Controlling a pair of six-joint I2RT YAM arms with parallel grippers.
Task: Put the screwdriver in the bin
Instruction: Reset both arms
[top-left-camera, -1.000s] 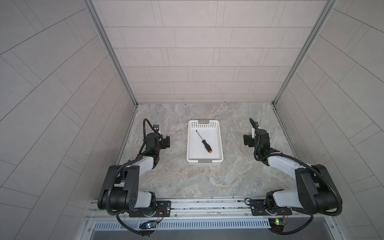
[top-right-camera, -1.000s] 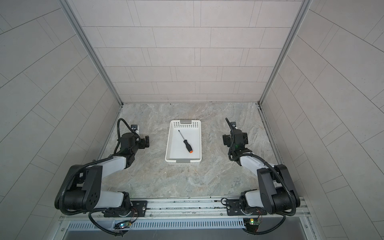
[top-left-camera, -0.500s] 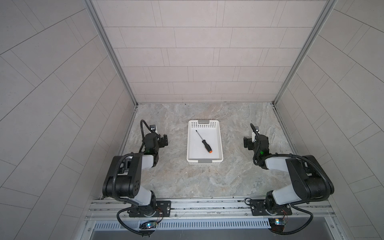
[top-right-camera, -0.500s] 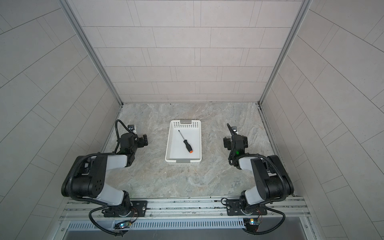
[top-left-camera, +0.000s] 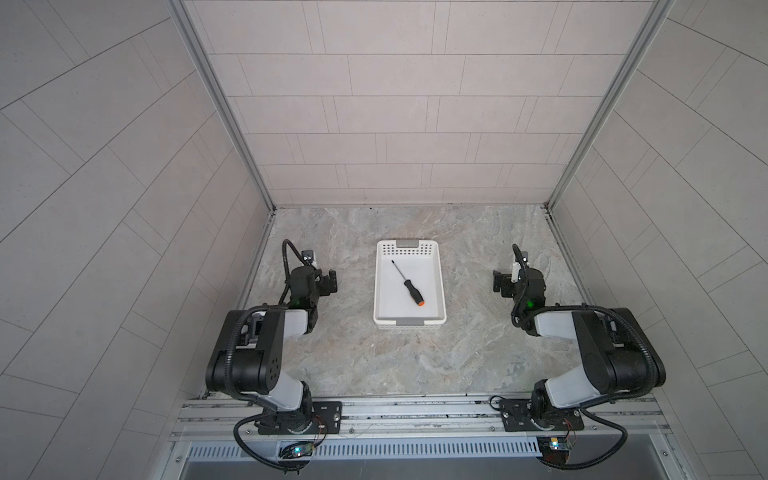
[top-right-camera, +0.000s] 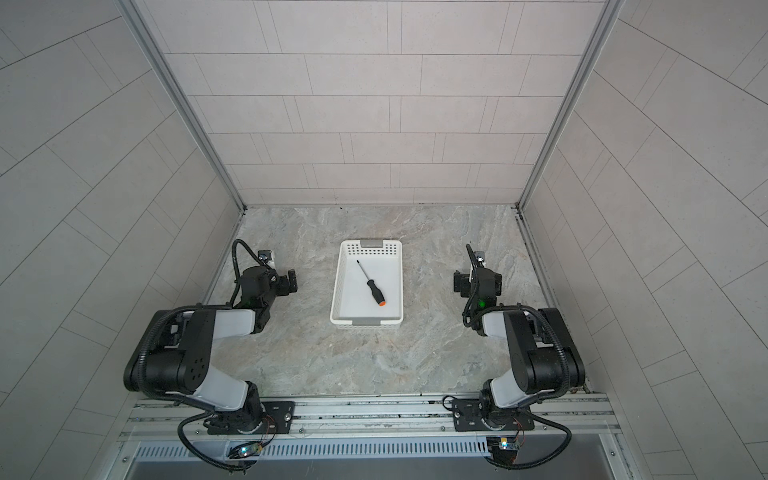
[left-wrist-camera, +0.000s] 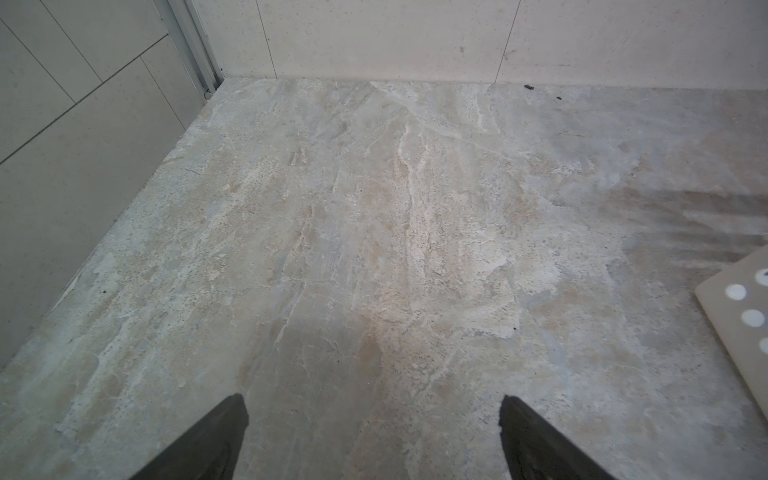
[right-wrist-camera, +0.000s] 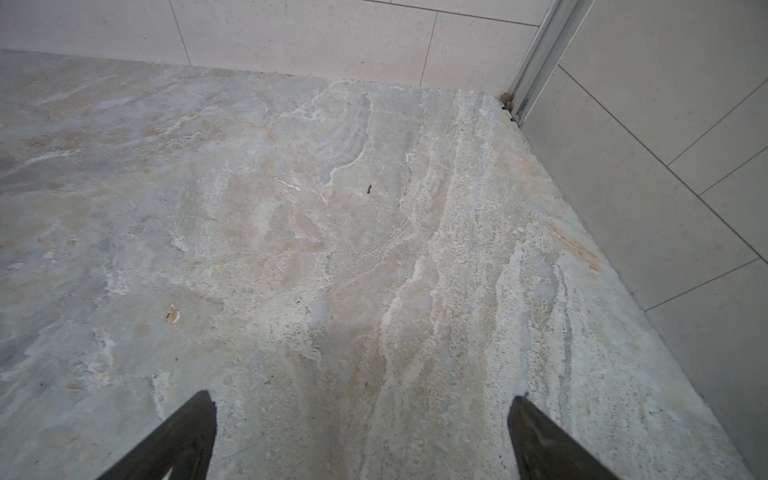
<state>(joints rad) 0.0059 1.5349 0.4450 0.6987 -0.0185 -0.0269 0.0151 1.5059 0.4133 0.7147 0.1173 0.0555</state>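
At the middle of the bench, in both top views, the bin stands with its long sides running from the front edge toward the back edge. The screwdriver lies flat on the bin floor, set diagonally. Its shaft tip points toward the bin's back-left corner and its orange end cap toward the front-right corner. Nothing touches it.

The left gripper sits low near the left edge of the bench. The right gripper sits low near the right edge. Both are well apart from the bin. Jaw spread cannot be read from these views.

Left wrist view: the left gripper has its two dark fingers spread wide, with only bare bench surface between them. Nothing is gripped. A perforated corner of the bin shows to one side, apart from the fingers.

Right wrist view: the right gripper has its fingers spread equally wide over bare bench surface, with nothing gripped. The back-right corner of the bench lies ahead.
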